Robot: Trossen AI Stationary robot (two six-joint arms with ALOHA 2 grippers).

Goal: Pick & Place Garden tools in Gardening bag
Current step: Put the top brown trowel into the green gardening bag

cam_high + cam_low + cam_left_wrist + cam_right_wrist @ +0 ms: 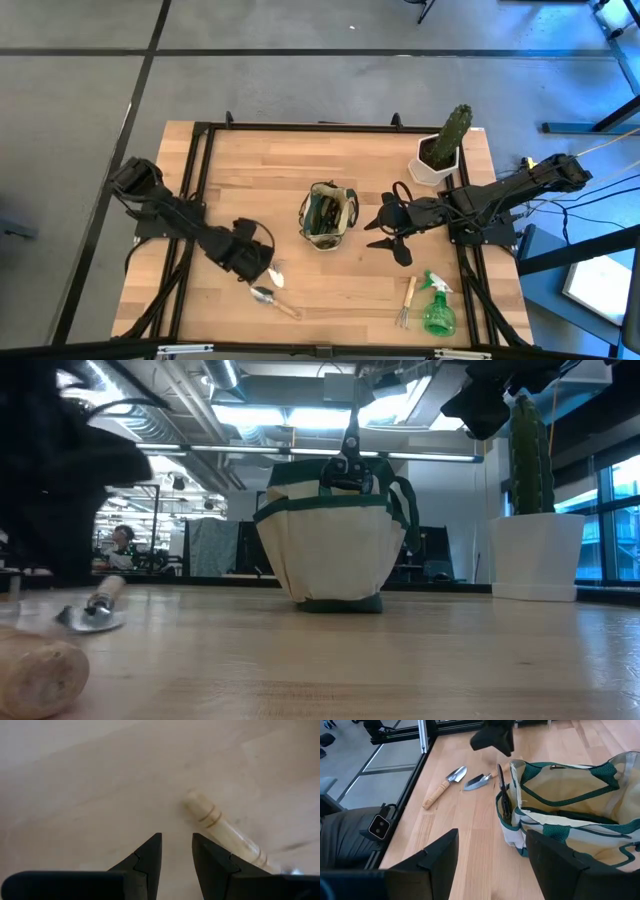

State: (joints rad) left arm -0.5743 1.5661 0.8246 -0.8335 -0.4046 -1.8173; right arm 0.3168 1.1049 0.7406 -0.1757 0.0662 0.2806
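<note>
The left gripper (262,268) hovers low over the worktop (340,300) with its fingers slightly apart and empty, just beside the wooden handle of a trowel (272,298) lying near the front edge. To take it cleanly, the jaws should straddle the handle across its width before closing. The right gripper (385,236) waits just right of the bag (328,215), fingers wide apart, empty. The bag stands upright at the centre, with dark pruners (503,795) tucked in a side pocket. A fork (406,301) and spray bottle (437,308) lie at the front right.
</note>
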